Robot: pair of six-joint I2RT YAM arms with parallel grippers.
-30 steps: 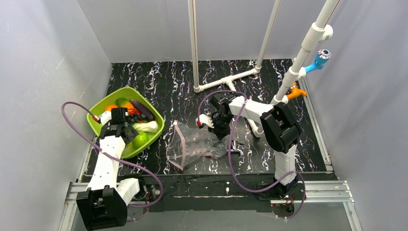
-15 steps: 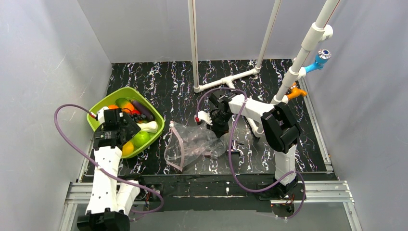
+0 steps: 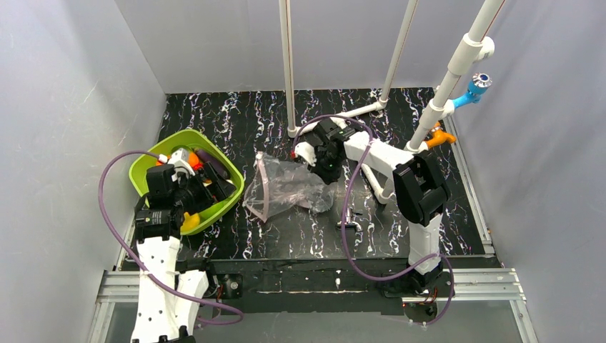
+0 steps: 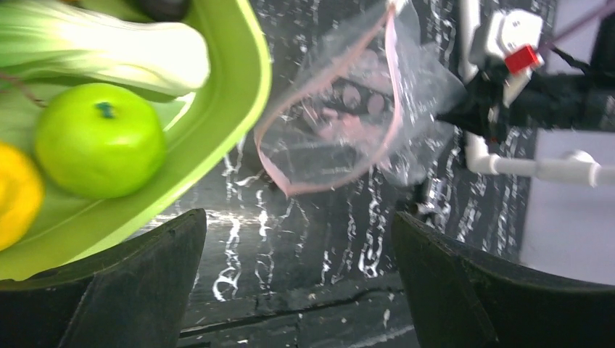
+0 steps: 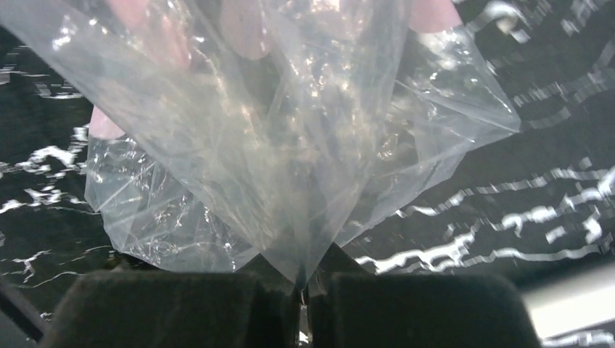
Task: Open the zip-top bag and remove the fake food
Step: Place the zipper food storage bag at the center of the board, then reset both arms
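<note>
The zip-top bag [image 3: 286, 187] is a clear crinkled pouch with its pink zip strip [image 4: 391, 87] gaping toward the left. It looks empty. My right gripper [image 3: 325, 168] is shut on the bag's far right corner, and the film [image 5: 290, 145] bunches into the pinch of the right gripper [image 5: 301, 279]. The fake food lies in the lime-green tray [image 3: 154, 153]: bok choy [image 4: 109, 51], a green round fruit [image 4: 99, 140], a yellow lemon [image 4: 14, 196], an orange [image 3: 193, 158] and a dark eggplant [image 3: 214, 163]. My left gripper [image 3: 200, 189] hovers over the tray's near right side. In the wrist view the left gripper [image 4: 297, 225] is open and holds nothing.
A white pipe frame [image 3: 336, 118] stands behind the bag, with a blue fitting [image 3: 477, 86] and an orange one [image 3: 439, 136] on the right pipe. A small metal fitting [image 3: 345, 225] lies on the black marbled table near the bag. Grey walls close in both sides.
The left gripper opened wide and rose and swung right, over the tray's right side. The right gripper carried the bag farther back, and its mouth now faces left.
</note>
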